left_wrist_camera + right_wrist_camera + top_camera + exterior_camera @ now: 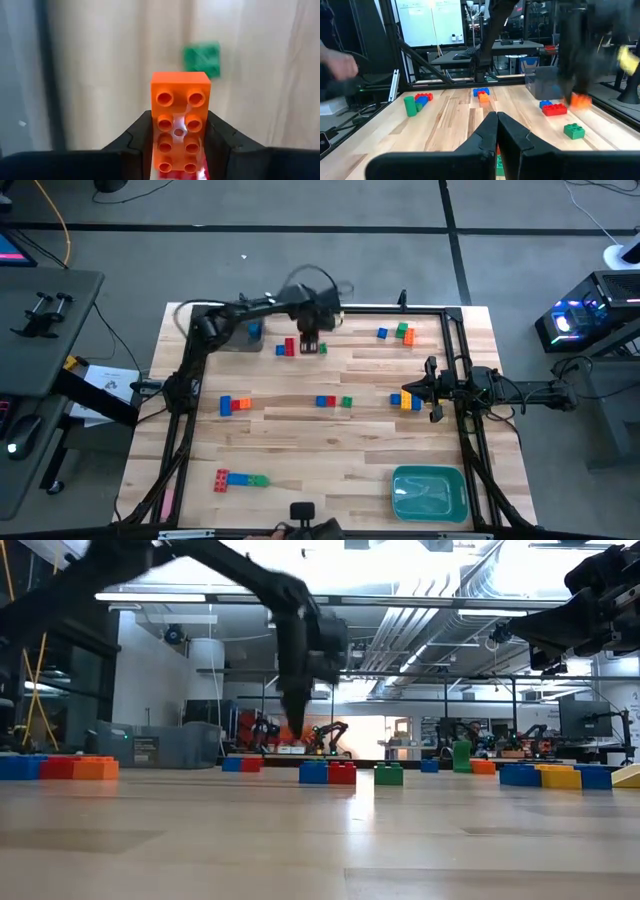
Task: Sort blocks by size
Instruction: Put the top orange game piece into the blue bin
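Closest to my left wrist camera is an orange brick [180, 122], a long one with two rows of studs, sitting between the left gripper's [180, 150] two dark fingers, which press against its sides. A sliver of red shows just under it, and a small green brick [202, 59] lies on the wood beyond. From above, I see the left gripper [311, 340] at the far side of the table [300, 435], just to the right of a red brick [288, 347], with a grey bin [240, 338] beside it. In the low camera that gripper [297, 730] hangs above the boards.

My right gripper [496, 131] has its fingers pressed together with nothing between them. It waits at the right edge [432, 390], next to a row of yellow, orange and blue bricks [407, 401].

Other bricks lie scattered: a blue, orange and green group [397, 332] at the far right, a blue and orange row [234, 405] on the left, a blue, red and green trio [333, 401] mid-table, and a red, blue and green row [240, 479] near the front. A teal bin [430, 493] sits at the front right corner.
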`<state>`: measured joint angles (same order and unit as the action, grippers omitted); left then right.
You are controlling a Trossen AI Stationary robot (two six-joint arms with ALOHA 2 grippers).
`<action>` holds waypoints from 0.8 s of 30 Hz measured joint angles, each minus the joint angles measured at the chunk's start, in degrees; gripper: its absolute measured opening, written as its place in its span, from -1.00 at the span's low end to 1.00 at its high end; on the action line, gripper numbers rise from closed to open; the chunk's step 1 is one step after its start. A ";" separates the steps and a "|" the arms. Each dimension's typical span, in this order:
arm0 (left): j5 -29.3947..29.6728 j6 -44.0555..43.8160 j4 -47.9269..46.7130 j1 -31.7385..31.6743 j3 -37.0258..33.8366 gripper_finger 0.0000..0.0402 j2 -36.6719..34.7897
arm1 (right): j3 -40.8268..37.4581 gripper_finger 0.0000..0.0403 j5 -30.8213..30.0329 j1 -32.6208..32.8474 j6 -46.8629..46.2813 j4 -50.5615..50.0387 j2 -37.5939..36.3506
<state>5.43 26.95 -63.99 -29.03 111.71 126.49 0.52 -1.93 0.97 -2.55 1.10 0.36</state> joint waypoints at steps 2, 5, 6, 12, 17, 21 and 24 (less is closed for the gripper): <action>0.26 -1.82 1.51 -1.04 -0.01 -0.51 -3.59 | 0.02 -0.99 0.00 -0.02 0.00 0.00 0.00; 0.52 -4.90 3.01 -2.98 -0.12 -0.51 -9.01 | 0.02 -0.99 0.00 -0.01 0.00 0.01 0.00; 0.55 -5.73 3.24 -3.78 -0.12 -0.51 -10.94 | 0.02 -0.99 0.00 -0.01 0.00 0.01 0.00; -5.20 -9.65 3.84 -6.54 -6.30 -0.51 -22.20 | 0.02 -0.99 0.00 -0.02 0.00 0.01 0.00; -20.69 -14.32 11.29 -2.08 -19.21 -0.51 -33.24 | 0.02 -0.99 0.00 0.00 -0.01 0.02 0.00; -23.21 -19.34 25.91 7.32 -32.82 -0.51 -39.58 | 0.00 -0.99 0.00 0.00 0.00 0.02 0.00; -22.68 -25.87 41.87 15.02 -42.01 -0.51 -41.09 | 0.00 -0.99 0.00 -0.01 0.00 0.01 0.00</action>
<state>-17.25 1.08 -22.12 -14.01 69.70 85.39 0.51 -1.93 0.96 -2.55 1.11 0.36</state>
